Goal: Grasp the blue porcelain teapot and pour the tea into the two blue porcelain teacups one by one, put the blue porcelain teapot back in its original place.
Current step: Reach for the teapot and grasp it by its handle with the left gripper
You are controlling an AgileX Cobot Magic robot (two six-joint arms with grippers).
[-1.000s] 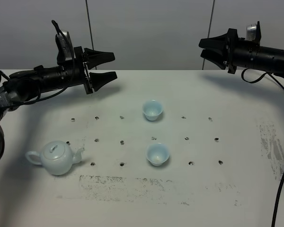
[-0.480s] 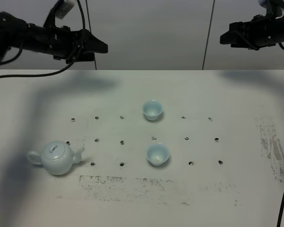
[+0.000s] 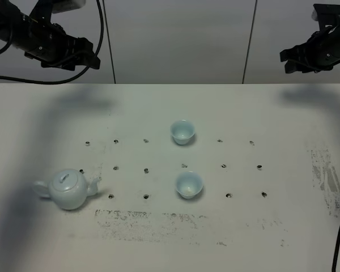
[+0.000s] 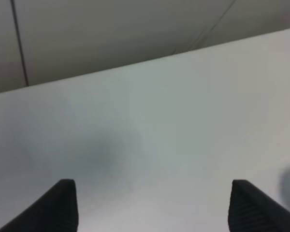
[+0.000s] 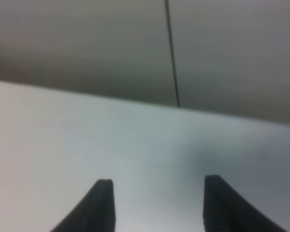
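Plainly, the blue porcelain teapot (image 3: 68, 190) stands upright on the table (image 3: 283, 119) at the near left of the high view, well apart from the two blue porcelain teacups (image 3: 182, 131) (image 3: 189, 185), which sit one behind the other near the middle. Its spout-to-handle line runs across the table, the spout apparently toward the cups. The left gripper (image 3: 89, 54) hangs high over the far left edge, jaws spread wide and empty, with the teapot below and nearer the camera. The right gripper (image 3: 288, 58) hovers high at the far right, fingers parted on nothing. The left arm is clearly nearer, so the grasp is likely its job.
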